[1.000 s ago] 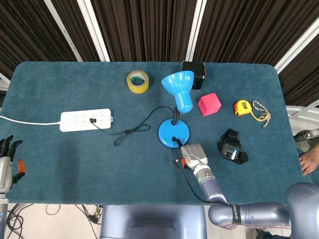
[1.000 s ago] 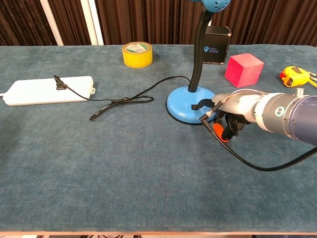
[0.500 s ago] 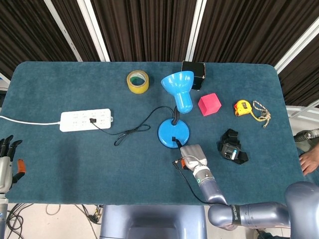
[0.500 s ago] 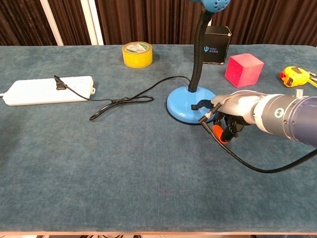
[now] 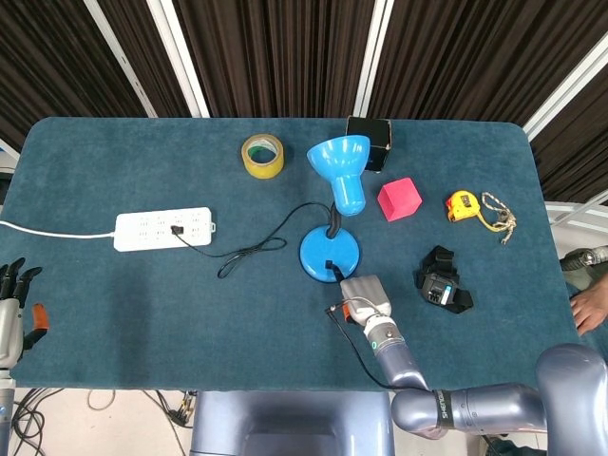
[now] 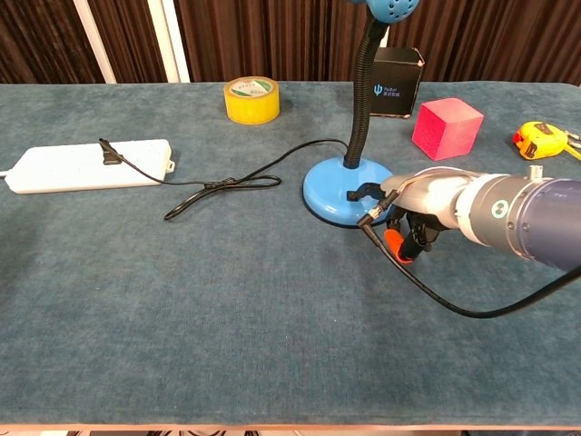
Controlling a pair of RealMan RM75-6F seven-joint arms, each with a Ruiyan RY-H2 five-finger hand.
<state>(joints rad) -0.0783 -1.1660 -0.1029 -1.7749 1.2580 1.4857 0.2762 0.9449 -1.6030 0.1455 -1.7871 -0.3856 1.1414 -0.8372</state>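
Observation:
A blue desk lamp stands mid-table on its round base, its shade facing the far side. Its black cord runs left to a plug in the white power strip. My right hand lies on the cloth against the near right edge of the base, fingers curled in and touching the rim, holding nothing. My left hand hangs off the table's near left corner, fingers straight and apart, empty; the chest view does not show it.
Behind the lamp are a yellow tape roll and a black box. Right of the lamp lie a pink cube, a yellow tape measure and a black strapped device. A person's hand shows at the right edge.
My right hand has slid slightly left against the lamp base, and the base has shifted a little left with it. The left hand has stayed still.

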